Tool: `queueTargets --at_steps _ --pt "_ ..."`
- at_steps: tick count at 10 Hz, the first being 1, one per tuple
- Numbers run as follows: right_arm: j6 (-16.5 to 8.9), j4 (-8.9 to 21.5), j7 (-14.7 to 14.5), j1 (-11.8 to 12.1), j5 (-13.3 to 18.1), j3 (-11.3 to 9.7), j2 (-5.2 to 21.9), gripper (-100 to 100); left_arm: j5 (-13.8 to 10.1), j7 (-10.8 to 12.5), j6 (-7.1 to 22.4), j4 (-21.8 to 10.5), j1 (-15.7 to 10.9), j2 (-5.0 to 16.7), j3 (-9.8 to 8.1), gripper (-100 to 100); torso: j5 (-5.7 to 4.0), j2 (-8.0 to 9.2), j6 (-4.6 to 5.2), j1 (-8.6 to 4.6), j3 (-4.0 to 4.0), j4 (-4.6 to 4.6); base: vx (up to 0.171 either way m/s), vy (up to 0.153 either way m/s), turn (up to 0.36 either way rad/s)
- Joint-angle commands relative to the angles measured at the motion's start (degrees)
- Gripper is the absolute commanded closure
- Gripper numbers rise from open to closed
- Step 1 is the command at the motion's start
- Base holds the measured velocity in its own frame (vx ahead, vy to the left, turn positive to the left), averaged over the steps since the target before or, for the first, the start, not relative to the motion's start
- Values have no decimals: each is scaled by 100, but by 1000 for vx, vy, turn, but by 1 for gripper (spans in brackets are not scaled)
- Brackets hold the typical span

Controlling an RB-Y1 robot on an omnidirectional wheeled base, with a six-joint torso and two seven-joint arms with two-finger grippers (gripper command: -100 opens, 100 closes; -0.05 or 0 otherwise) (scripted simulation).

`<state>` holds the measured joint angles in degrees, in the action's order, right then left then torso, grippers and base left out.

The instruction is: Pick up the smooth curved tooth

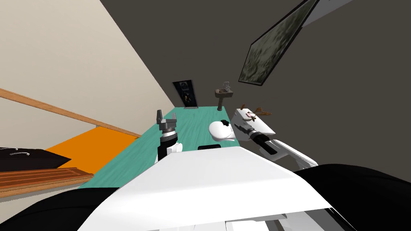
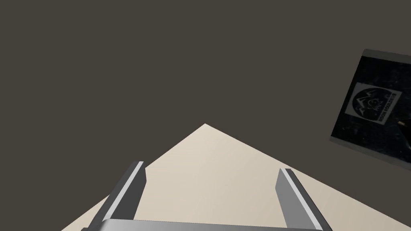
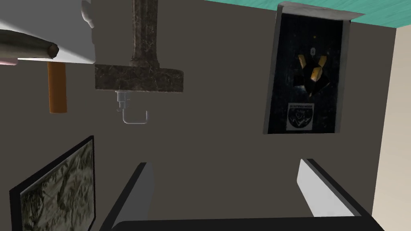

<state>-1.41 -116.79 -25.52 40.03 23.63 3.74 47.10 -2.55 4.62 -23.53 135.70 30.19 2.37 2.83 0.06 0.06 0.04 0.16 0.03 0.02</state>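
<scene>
Your right gripper (image 1: 241,127) hangs at the near edge of a white surface (image 1: 263,125), between that surface and a white rounded fixture (image 1: 222,130) on the teal floor (image 1: 192,128). Its fingers are spread wide with nothing between them. In the right wrist view the gripper (image 3: 223,162) looks past the surface (image 3: 48,20) toward a dark wall, so the small things on the surface sit off to one side of the fingers, near but not touching. One of them is a smooth, grey-brown rounded bar that I take for the tooth (image 3: 28,43). It lies flat near the surface's edge, is slightly tapered, and shows one blunt cut end. An orange cylinder (image 3: 57,88) rises just beside that end. From the head view you see a small cluster (image 1: 253,114) on the surface's far half, just beyond the gripper, but you cannot tell which piece is the tooth. Your left gripper (image 1: 167,115) is raised over the floor, well apart from the surface, its fingers (image 2: 134,180) also spread wide and empty.
</scene>
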Motion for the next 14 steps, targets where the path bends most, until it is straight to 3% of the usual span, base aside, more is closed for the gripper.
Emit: queueTargets --at_steps 1,2,3,4,5,8,10,13,14 --pt "-286 114 -171 118 135 -26 286 -100 0 0 0 0 0 0 0 0 0 0 0 0 0 0 15 67 184" --pt "-294 114 -171 118 135 -26 334 -100 0 0 0 0 -1 0 0 0 1 -1 -4 5 0 0 21 49 80" --pt "-541 224 -323 193 253 -92 562 -100 0 0 0 0 0 0 0 0 0 -2 0 -1 -1 0 27 46 136" --pt "-554 224 -323 193 253 -92 581 -100 0 0 0 0 0 0 0 0 -1 -4 -2 -3 -2 -1 21 32 94" --pt "-778 335 -465 265 357 -169 821 -100 0 0 0 0 0 0 0 0 -1 -3 -1 -7 -2 0 22 39 203" --pt "-1074 446 -597 333 448 -255 1054 -100 0 0 0 0 0 0 0 0 -3 -1 -2 -14 -1 0 18 16 106" --pt "-1476 662 -831 458 590 -454 1485 -100 0 0 0 0 0 0 0 0 -4 -1 -2 -16 -1 0 23 10 232" --pt "-1832 765 -933 516 643 -563 1699 -100 0 0 0 0 0 1 -1 0 -5 -1 -1 -22 -1 0 17 -6 100" --pt "-2073 865 -1027 571 687 -677 1890 -100 0 0 0 0 0 1 -1 0 -6 1 2 -22 1 1 19 -14 182"
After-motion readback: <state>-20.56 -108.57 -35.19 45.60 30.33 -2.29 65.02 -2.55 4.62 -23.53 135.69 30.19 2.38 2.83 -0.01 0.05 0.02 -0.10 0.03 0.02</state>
